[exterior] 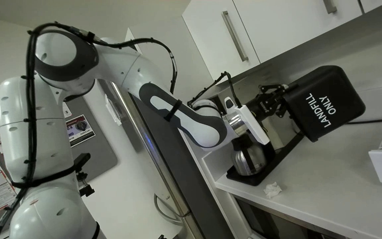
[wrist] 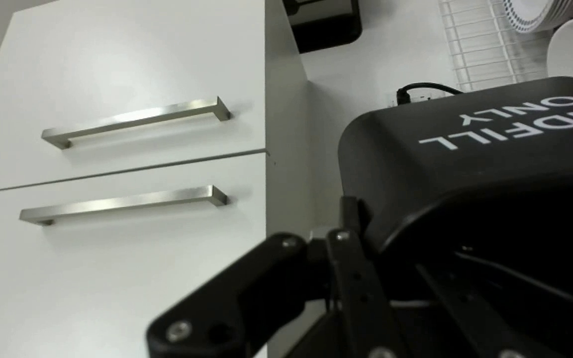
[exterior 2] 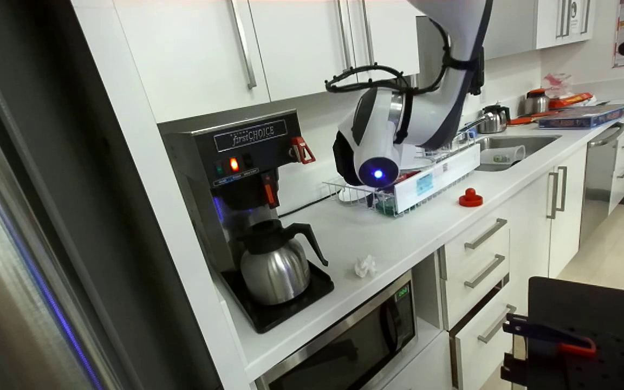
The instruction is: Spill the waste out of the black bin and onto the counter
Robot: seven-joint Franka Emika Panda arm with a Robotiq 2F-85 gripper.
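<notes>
While the jaws are clamped on the wall of the black LANDFILL ONLY bin [exterior: 323, 101], it hangs tipped above the bench [exterior: 327, 172]. In both exterior views, crumpled white paper scrap [exterior 2: 365, 266] lies on the bench toward the front edge, near the firstCHOICE coffee maker [exterior 2: 244, 151], which holds a steel carafe [exterior 2: 275, 275].

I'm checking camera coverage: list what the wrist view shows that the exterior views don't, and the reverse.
Only in the wrist view: the power outlet and the open mouth of the black bin.
Only in both exterior views: the crumpled white paper scrap and steel coffee carafe.
Shared: the wire dish rack and, with an exterior view, the gripper holding the black bin.
</notes>
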